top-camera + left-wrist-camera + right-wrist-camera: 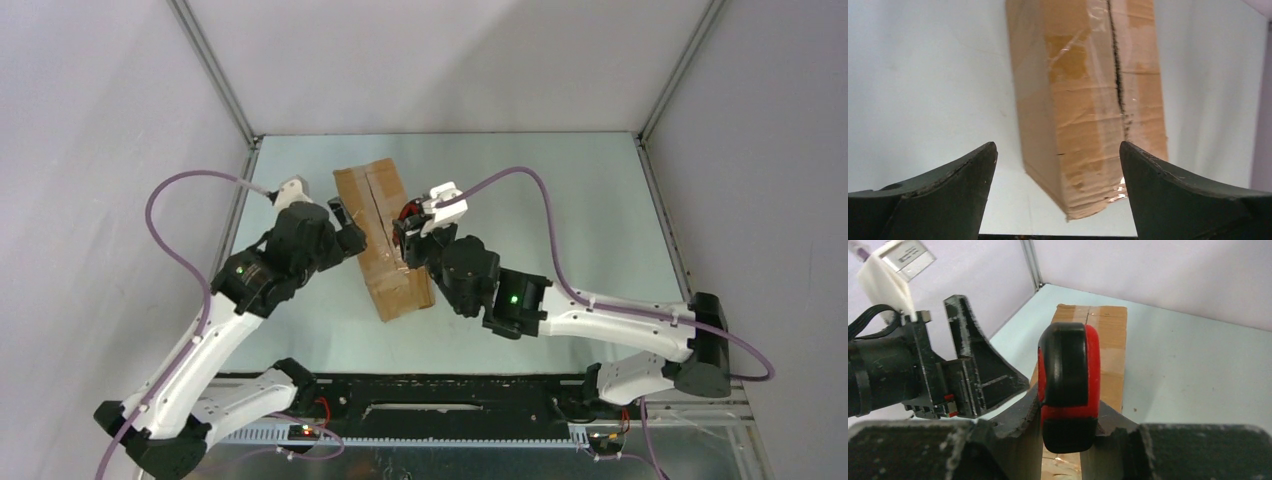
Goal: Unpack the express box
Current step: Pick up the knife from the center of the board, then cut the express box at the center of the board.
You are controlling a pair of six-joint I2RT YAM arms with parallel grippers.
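Note:
The express box [385,240], a brown taped carton, lies at an angle in the middle of the table, with a dark slit running along its top seam [1118,75]. My left gripper [1057,146] is open at the box's near left side. Its fingers are in the air by the box's left edge without touching it. My right gripper [1068,405] is shut on a red and black utility knife [1068,370], held over the top of the box [1110,335]. In the top view the knife [408,212] sits at the box's right edge. The blade is hidden.
The pale table [560,200] is enclosed by grey walls with metal corner posts [215,75]. The left arm's gripper body [968,365] shows close to the left of the knife. Purple cables [540,210] loop above both arms.

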